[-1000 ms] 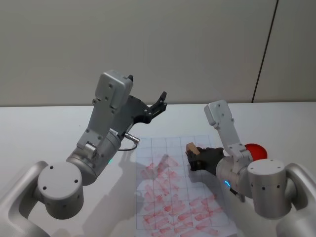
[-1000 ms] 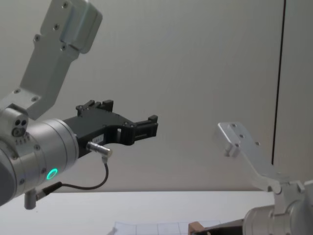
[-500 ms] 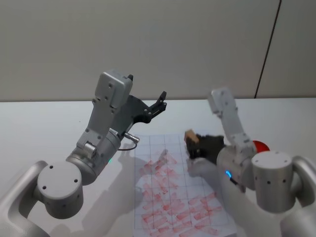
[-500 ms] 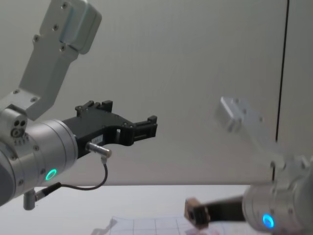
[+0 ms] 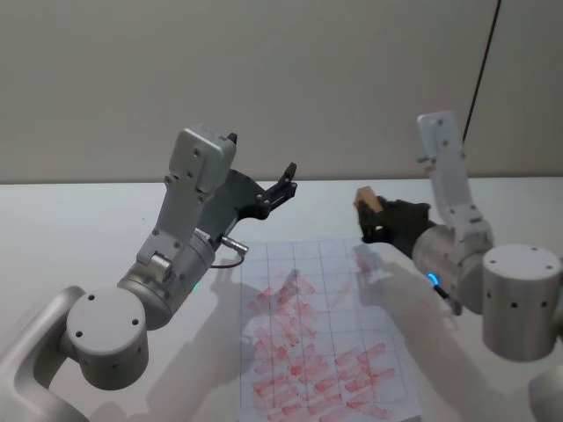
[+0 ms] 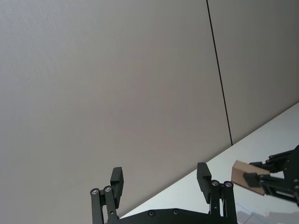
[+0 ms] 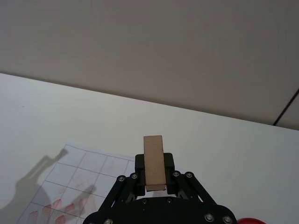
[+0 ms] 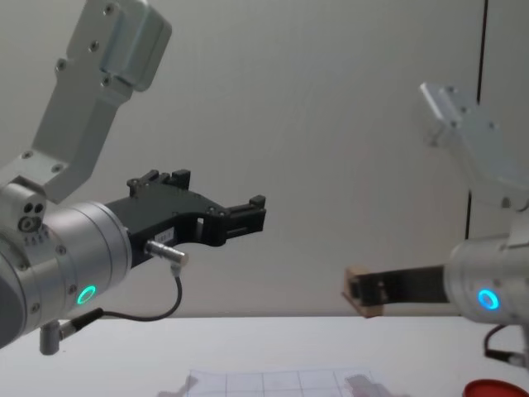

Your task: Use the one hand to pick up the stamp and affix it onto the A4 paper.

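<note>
The stamp [image 5: 367, 199], a tan wooden block, hangs in the air above the table, held by my right gripper [image 5: 376, 220], which is shut on it. The same stamp [image 7: 154, 161] stands between the black fingers in the right wrist view, and the stamp [image 8: 360, 292] shows well above the table in the chest view. The A4 paper [image 5: 325, 334] lies flat below, a gridded white sheet with many pink-red marks; its far edge [image 8: 281, 382] shows in the chest view. My left gripper [image 5: 280, 187] hovers open, raised over the table left of the paper, holding nothing.
A flat red disc [image 8: 496, 389] sits on the white table at the right, seen also as a red rim [image 7: 250, 220] in the right wrist view. A beige wall with a dark vertical seam [image 5: 482, 66] backs the table.
My right gripper has lifted the stamp off the paper and carried it up and to the right. The left arm has not moved.
</note>
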Robot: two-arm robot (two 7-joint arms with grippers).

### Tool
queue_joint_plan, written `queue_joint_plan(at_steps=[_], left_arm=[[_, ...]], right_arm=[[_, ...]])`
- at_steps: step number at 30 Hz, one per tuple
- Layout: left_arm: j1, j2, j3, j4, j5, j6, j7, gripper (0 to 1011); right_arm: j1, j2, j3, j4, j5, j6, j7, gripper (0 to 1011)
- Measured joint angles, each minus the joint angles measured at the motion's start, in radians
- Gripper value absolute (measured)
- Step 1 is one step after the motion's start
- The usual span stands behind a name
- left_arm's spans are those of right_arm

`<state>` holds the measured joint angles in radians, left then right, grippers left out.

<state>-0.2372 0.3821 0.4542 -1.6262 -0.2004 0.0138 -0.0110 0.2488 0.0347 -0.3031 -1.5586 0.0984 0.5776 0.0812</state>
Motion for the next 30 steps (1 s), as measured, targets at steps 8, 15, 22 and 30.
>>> queue_joint_plan(at_steps=[8, 15, 22, 30], left_arm=[[0.000, 0.000, 0.000, 0.000, 0.000, 0.000, 0.000, 1001], [0.000, 0.000, 0.000, 0.000, 0.000, 0.000, 0.000, 1001], [0.000, 0.000, 0.000, 0.000, 0.000, 0.000, 0.000, 1001], [0.000, 0.000, 0.000, 0.000, 0.000, 0.000, 0.000, 1002]], right_arm=[[-0.023, 0.026, 0.034, -0.034, 0.018, 0.017, -0.053, 218], [-0.051, 0.051, 0.061, -0.053, 0.031, 0.033, -0.088, 218], [-0.080, 0.074, 0.084, -0.059, 0.041, 0.045, -0.110, 218], [-0.097, 0.087, 0.097, -0.043, 0.045, 0.051, -0.115, 218]])
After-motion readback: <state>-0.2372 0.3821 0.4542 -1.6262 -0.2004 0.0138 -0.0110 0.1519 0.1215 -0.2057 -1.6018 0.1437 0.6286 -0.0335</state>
